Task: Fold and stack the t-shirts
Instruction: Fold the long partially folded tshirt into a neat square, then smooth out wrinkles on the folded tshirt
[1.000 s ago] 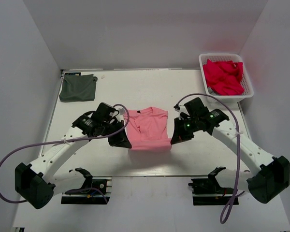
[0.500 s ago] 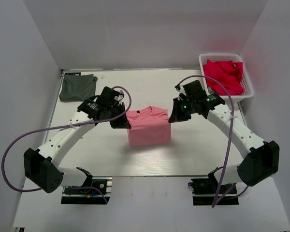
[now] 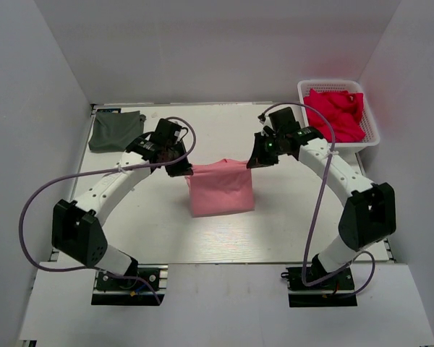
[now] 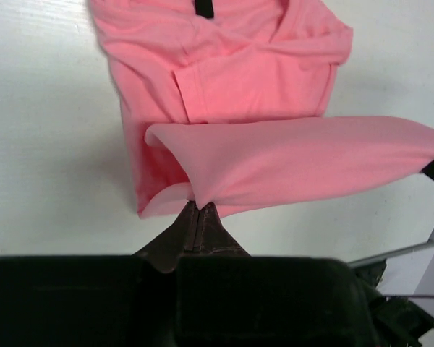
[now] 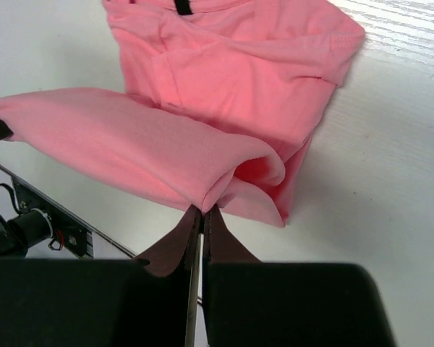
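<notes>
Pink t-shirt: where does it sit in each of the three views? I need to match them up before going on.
Top external: pink t-shirt at table centre, between left gripper and right gripper.
Left wrist: pink t-shirt fills the upper frame, its lifted edge pinched at bottom centre.
Right wrist: pink t-shirt fills the upper frame, lifted edge pinched at bottom centre.
Shared landmark: the lifted edge, stretched between both grippers.

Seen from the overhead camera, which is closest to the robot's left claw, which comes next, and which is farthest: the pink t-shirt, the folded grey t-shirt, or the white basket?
1. pink t-shirt: mid-table, pinched by the left gripper itself.
2. grey t-shirt: folded at the far left corner.
3. white basket: at the far right corner, across the table.
</notes>
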You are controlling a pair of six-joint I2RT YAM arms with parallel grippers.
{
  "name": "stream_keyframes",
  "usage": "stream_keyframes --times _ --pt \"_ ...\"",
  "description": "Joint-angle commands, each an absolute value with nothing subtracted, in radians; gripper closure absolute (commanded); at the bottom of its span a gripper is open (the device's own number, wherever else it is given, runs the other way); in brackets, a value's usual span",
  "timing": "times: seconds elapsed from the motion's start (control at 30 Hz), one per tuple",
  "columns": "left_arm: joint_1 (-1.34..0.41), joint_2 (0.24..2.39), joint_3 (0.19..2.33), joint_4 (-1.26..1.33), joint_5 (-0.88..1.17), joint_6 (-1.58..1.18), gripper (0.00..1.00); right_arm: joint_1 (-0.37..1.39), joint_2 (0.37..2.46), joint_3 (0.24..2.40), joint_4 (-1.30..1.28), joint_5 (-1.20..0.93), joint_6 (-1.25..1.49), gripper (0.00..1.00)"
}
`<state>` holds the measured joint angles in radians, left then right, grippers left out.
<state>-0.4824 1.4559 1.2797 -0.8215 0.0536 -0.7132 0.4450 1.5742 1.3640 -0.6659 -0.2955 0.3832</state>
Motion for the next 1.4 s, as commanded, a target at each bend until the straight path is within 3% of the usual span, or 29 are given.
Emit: stream_keyframes --times 0.0,0.27,0.67,0.7,0.73,0.77,0.8,0.83,0.93,1.17,1.37 --pt "-0.450 1.489 1.282 -0.738 0.008 -0.725 1.00 0.420 1.629 1.426 -0.618 -0.298 0.379 1.00" --pt "-0.400 1.586 1.249 -0.548 -0.005 -0.726 1.00 0.391 1.857 1.552 -0.537 -0.337 0.391 1.00" --pt "-0.356 1.808 1.376 -0.523 -0.081 -0.739 1.00 0.376 2.051 1.680 -0.425 -0.371 0.417 1.00" --pt "-0.345 1.824 1.391 -0.532 -0.103 -0.755 0.94 0.371 2.062 1.698 -0.414 -0.376 0.413 1.00" --pt "-0.331 1.839 1.422 -0.532 -0.103 -0.755 0.81 0.365 2.084 1.712 -0.408 -0.382 0.404 0.76" --pt "-0.331 1.868 1.434 -0.532 -0.103 -0.755 0.29 0.367 2.107 1.762 -0.403 -0.394 0.397 0.58" --pt "-0.319 1.882 1.463 -0.532 -0.092 -0.755 0.03 0.362 2.117 1.778 -0.406 -0.393 0.393 0.34" --pt "-0.308 1.893 1.483 -0.547 -0.081 -0.755 0.00 0.359 2.129 1.789 -0.407 -0.391 0.388 0.10" --pt "-0.308 1.893 1.509 -0.589 -0.072 -0.755 0.00 0.363 2.088 1.799 -0.422 -0.380 0.364 0.09" --pt "-0.331 1.764 1.306 -0.462 0.047 -0.726 0.00 0.387 1.892 1.482 -0.281 -0.457 0.365 0.09" --pt "-0.341 1.799 1.240 -0.471 0.074 -0.726 0.00 0.422 1.893 1.371 -0.259 -0.342 0.359 0.09"
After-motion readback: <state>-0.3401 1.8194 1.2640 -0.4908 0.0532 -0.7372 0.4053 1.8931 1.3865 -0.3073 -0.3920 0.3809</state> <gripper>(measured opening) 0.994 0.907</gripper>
